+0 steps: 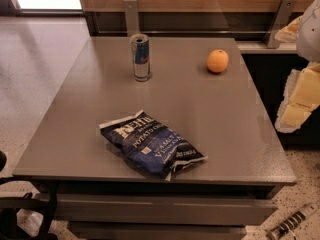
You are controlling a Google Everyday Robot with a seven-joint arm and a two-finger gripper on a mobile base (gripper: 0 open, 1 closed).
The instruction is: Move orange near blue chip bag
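Note:
The orange (pixel 218 61) sits on the grey table (pixel 75 149) at the far right, near the back edge. The blue chip bag (pixel 151 145), dark navy with white lettering, lies flat near the front edge, left of centre. The two are well apart, with the orange behind and to the right of the bag. My gripper (pixel 298 103), white with yellowish fingers, hangs at the right edge of the view, beyond the table's right side, to the right of the orange and nearer the camera. It holds nothing.
A slim blue-and-silver drink can (pixel 141 57) stands upright at the back left of the table. A wooden wall with metal brackets (pixel 131 14) runs behind. A black chair part (pixel 25 209) is at the lower left.

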